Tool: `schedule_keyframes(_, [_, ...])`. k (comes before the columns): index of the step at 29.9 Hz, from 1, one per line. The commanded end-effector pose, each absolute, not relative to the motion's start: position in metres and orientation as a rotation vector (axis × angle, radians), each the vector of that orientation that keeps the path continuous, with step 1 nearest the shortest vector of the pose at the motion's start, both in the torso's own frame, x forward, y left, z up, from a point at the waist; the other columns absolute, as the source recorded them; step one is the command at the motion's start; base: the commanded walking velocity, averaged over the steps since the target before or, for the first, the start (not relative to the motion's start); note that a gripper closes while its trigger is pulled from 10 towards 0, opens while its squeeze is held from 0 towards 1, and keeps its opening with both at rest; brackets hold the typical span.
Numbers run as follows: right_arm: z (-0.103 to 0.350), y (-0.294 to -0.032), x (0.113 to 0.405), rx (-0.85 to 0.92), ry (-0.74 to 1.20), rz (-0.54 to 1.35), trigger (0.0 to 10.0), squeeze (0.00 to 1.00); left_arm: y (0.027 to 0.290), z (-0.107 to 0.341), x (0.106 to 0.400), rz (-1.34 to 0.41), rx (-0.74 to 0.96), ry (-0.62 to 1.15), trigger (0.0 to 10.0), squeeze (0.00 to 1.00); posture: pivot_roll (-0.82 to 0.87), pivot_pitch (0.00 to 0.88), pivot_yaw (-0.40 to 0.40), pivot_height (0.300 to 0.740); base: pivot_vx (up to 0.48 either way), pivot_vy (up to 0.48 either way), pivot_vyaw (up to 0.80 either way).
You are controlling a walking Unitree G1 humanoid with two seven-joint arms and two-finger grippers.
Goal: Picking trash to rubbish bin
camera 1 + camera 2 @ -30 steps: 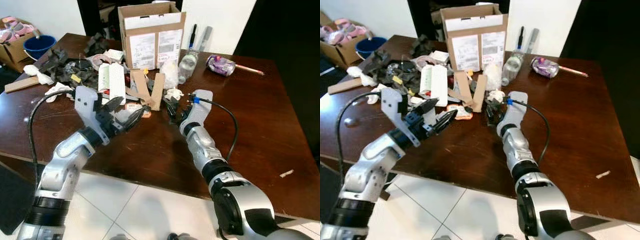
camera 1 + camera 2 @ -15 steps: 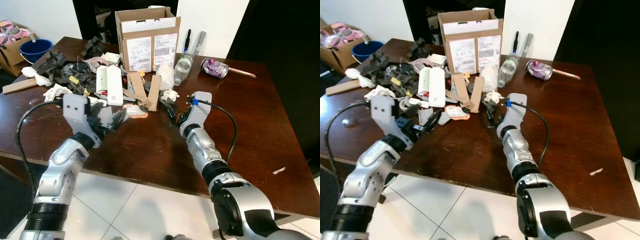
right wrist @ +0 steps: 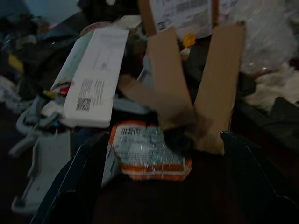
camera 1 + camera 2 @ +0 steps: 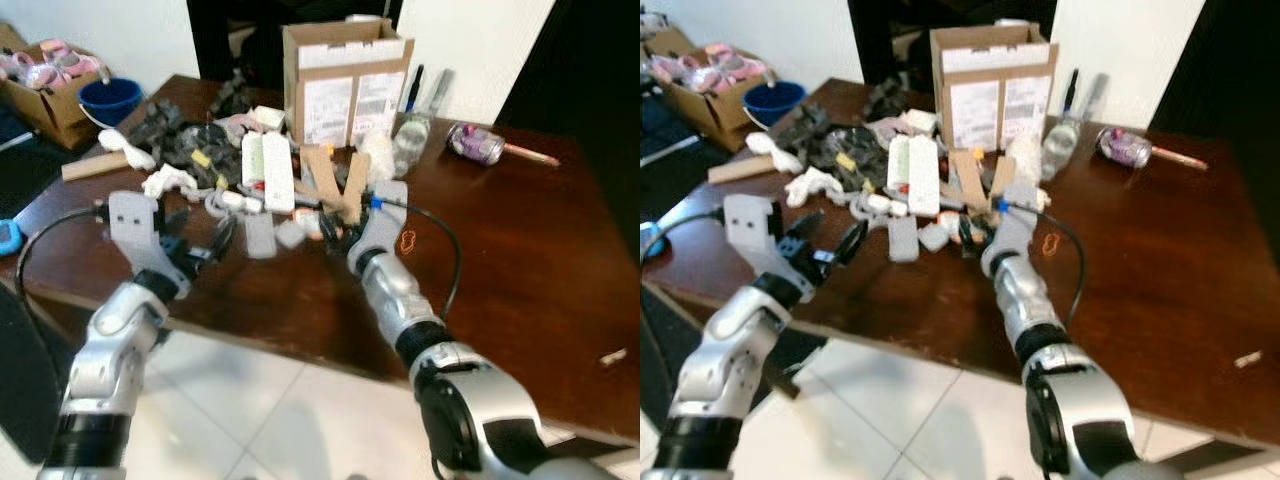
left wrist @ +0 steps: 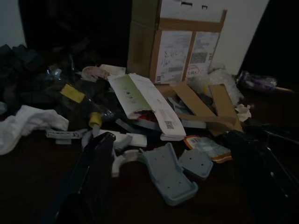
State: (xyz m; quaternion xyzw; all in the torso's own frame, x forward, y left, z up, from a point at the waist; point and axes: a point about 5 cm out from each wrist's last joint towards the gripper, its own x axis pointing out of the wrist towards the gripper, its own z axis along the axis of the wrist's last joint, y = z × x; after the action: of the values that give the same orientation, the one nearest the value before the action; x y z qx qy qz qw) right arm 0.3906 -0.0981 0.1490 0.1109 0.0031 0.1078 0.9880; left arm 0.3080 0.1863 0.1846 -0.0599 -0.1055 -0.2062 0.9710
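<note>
your right end effector [image 3: 159, 154], fingers spread and empty, sits just short of the orange wrapper [image 3: 148, 151] lying flat on the table [image 4: 520, 260], dead ahead; left end effector [image 4: 205, 248] is farther.

Silver arms, black cables, black-fingered grippers

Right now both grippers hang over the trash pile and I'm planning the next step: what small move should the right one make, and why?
Probably ease the right gripper forward and down onto the orange-edged wrapper. In the right wrist view its fingers stand open on either side of it, and it lies flat on the table just short of the cardboard strips.
</note>
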Motion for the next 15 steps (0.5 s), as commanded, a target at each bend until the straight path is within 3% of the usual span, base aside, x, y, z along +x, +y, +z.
schedule_keyframes(1, [0.1436,-0.0934,0.3887,0.225,0.032,0.228,10.0,0.00,0.1852,0.1817,0.3071,-0.414,-0.108,-0.204,10.0,0.00,0.22,0.095,-0.056,0.740,0.000,0.412,0.00])
schedule_keyframes(12, [0.1419,-0.0912,0.3875,0.226,0.035,0.232,10.0,0.00,0.1865,0.1823,0.3066,-0.410,-0.109,-0.205,10.0,0.00,0.22,0.106,-0.053,0.740,0.000,0.423,0.00])
schedule_keyframes(15, [0.1412,-0.0914,0.3873,0.225,0.037,0.233,10.0,0.00,0.1880,0.1826,0.3058,-0.396,-0.130,-0.214,10.0,0.00,0.22,0.112,-0.054,0.740,0.000,0.000,0.00])
